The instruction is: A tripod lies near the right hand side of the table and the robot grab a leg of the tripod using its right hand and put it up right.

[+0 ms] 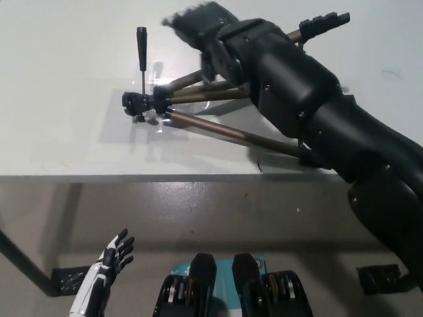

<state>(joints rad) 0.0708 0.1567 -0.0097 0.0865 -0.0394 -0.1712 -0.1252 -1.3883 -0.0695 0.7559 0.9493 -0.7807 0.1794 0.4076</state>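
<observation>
Bronze-coloured legs are fanning out from the tripod (198, 109), which is lying on its side on the pale table (59, 132), its head pointing toward 9 o'clock and its feet toward 3 o'clock. The black right hand (198, 26) is reaching in from 4 o'clock, its forearm crossing over the legs. The fingers (178, 20) are blurred at 12 o'clock of the tripod's head, beyond the upper leg; whether they are apart or touching anything cannot be told. The pan handle (142, 49) is sticking up toward 12 o'clock, just to 9 o'clock of the fingers. The white left hand (109, 264) is hanging below the table edge at 7 o'clock, fingers spread, holding nothing.
</observation>
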